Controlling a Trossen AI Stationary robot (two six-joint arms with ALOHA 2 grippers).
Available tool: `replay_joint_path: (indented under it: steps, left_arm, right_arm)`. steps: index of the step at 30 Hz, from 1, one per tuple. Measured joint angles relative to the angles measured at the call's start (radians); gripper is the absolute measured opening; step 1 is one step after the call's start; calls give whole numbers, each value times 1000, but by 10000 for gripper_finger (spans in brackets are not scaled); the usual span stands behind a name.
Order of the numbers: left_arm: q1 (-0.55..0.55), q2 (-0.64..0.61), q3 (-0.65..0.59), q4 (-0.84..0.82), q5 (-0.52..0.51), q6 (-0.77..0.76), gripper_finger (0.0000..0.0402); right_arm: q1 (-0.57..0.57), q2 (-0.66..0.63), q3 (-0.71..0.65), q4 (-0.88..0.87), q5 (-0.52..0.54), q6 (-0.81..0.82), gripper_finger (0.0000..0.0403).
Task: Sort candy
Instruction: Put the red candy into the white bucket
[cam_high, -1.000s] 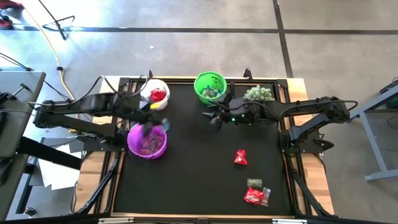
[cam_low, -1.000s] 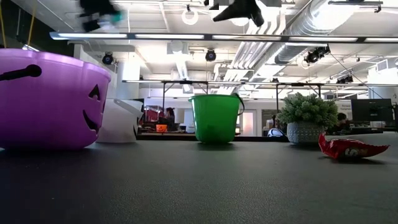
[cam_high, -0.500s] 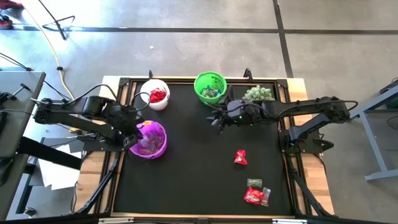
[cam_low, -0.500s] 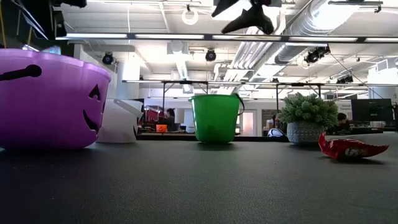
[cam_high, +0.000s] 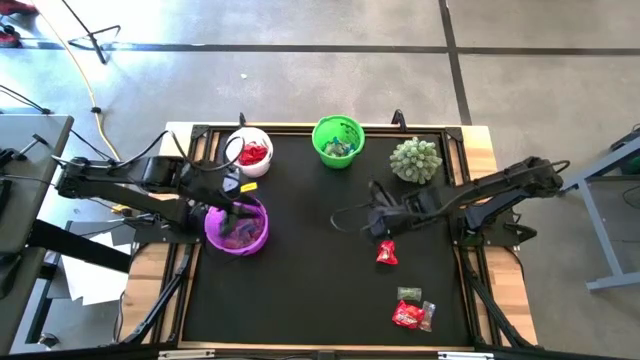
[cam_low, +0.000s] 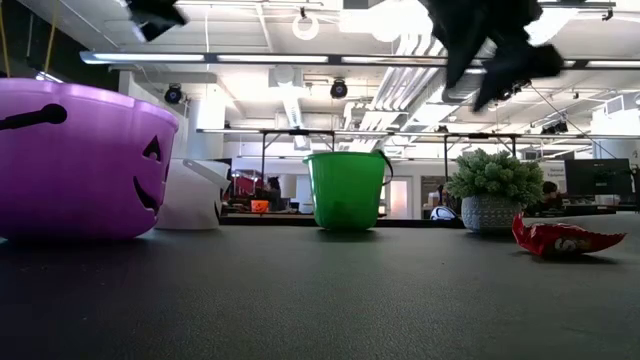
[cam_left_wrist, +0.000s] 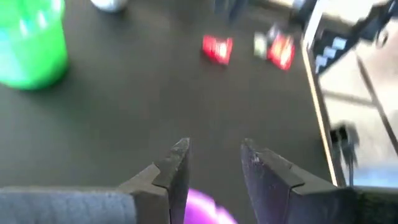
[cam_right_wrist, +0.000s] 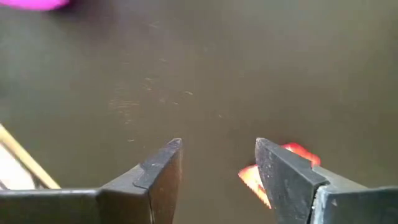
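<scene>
Over the purple bucket (cam_high: 237, 226) (cam_low: 85, 160) my left gripper (cam_high: 240, 207) (cam_left_wrist: 214, 155) hangs open, nothing between its fingers. My right gripper (cam_high: 375, 222) (cam_right_wrist: 217, 149), open too, hovers tipped downward a little to the far side of a red candy (cam_high: 386, 253) (cam_right_wrist: 283, 167) that lies flat on the black mat. More candy, red (cam_high: 410, 316) and greenish (cam_high: 408, 293), lies near the front right corner. The white cup (cam_high: 248, 152) holds red candy, the green bucket (cam_high: 337, 140) pale wrapped ones.
A spiky pale-green ball in a pot (cam_high: 415, 160) (cam_low: 495, 190) stands at the far right of the mat. The mat's raised frame (cam_high: 465, 250) runs beneath my right arm. Bare mat (cam_high: 310, 270) stretches between the purple bucket and the loose candy.
My right gripper has swung from beside the green bucket toward the table's near and right edges, sunk and tipped downward, and now stands above the red candy; the spiky ball it hid shows again. My left gripper has stayed over the purple bucket.
</scene>
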Motion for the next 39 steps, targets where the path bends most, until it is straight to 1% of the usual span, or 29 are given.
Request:
replay_joint_path:
  steps: [3, 6, 8, 13, 17, 24, 29, 31, 33, 36, 39]
  left_arm:
    - [0, 12, 1, 139, -37, 31, 129]
    - [4, 18, 0, 211, -58, 59, 129]
    - [8, 22, 1, 260, -60, 71, 129]
    - [8, 21, 0, 280, -62, 72, 129]
    - [8, 22, 0, 279, -62, 72, 129]
    - [8, 22, 0, 279, -64, 72, 129]
    - [8, 22, 0, 279, -95, 71, 129]
    - [8, 22, 0, 280, -121, 71, 129]
    - [9, 22, 0, 281, -156, 71, 129]
    - [18, 22, 0, 289, -190, 72, 129]
    - [35, 22, 0, 290, -194, 72, 129]
  right_arm:
    - [38, 1, -102, 46, 3, 229, 200]
    - [78, 2, -204, 147, 3, 394, 200]
    - [103, 2, -265, 216, 6, 467, 200]
    - [146, 2, -399, 347, 6, 603, 200]
    - [166, 2, -473, 430, -4, 662, 200]
    - [168, -3, -535, 452, -4, 680, 200]
    - [168, -2, -553, 465, -10, 679, 194]
    - [167, -2, -554, 464, -12, 679, 180]
    - [167, -1, -554, 459, -13, 680, 158]
    - [166, -1, -555, 453, -14, 679, 114]
    - [166, -1, -555, 447, -13, 679, 63]
